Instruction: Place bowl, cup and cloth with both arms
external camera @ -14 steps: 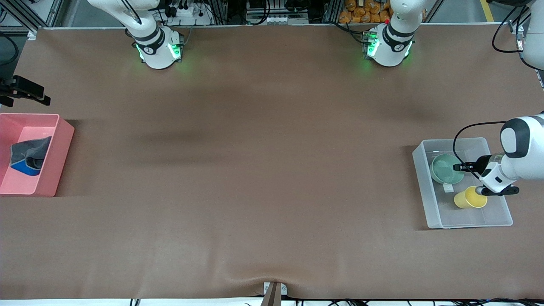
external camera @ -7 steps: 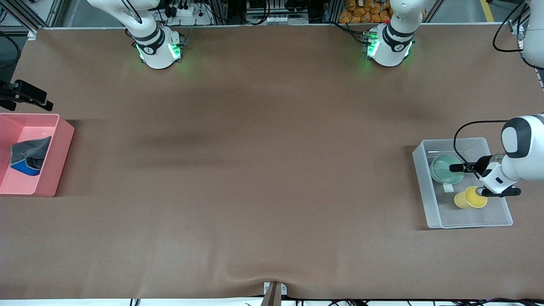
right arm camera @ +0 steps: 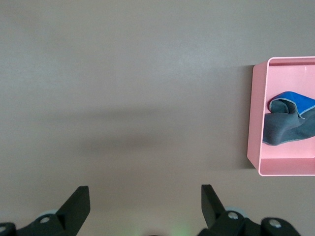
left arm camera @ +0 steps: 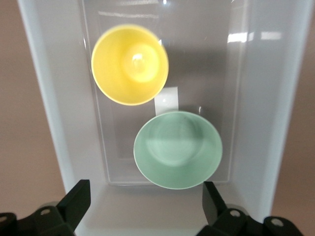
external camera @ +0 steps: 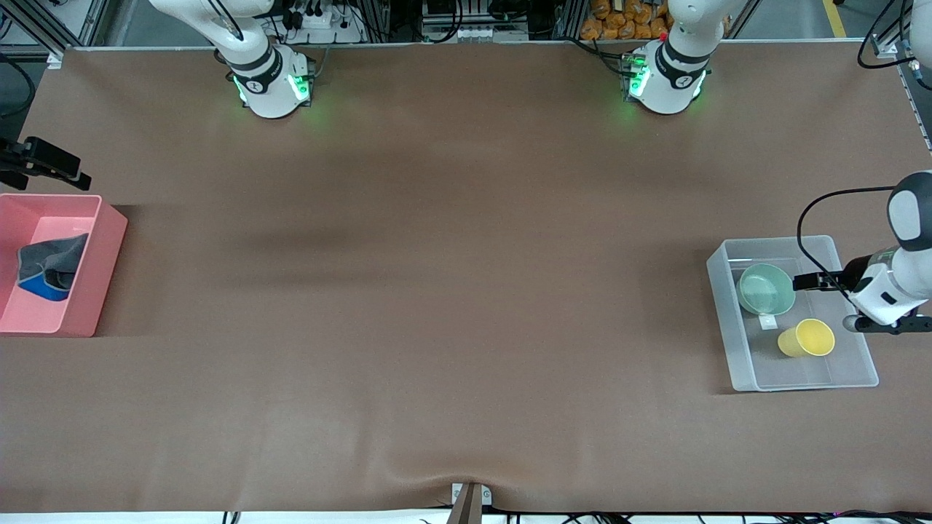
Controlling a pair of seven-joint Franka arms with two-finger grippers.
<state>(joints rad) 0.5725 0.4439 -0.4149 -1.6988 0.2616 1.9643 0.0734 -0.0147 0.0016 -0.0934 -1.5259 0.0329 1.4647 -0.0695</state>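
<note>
The mint-green bowl and the yellow cup sit apart in a clear plastic bin at the left arm's end of the table. My left gripper is open and empty, up over the bin's edge beside the bowl. The left wrist view shows the cup, the bowl and the open left gripper. The grey-and-blue cloth lies crumpled in a pink bin at the right arm's end. My right gripper is open and empty, high over bare table; the cloth is off to one side.
The two arm bases glow green along the table's edge farthest from the front camera. A black part of the right arm's hand shows at the frame edge above the pink bin. Brown table covering spans the wide middle between the bins.
My left gripper has drawn up and back from the bowl toward the bin's outer edge, leaving the bowl in the bin. The right hand has shifted only slightly.
</note>
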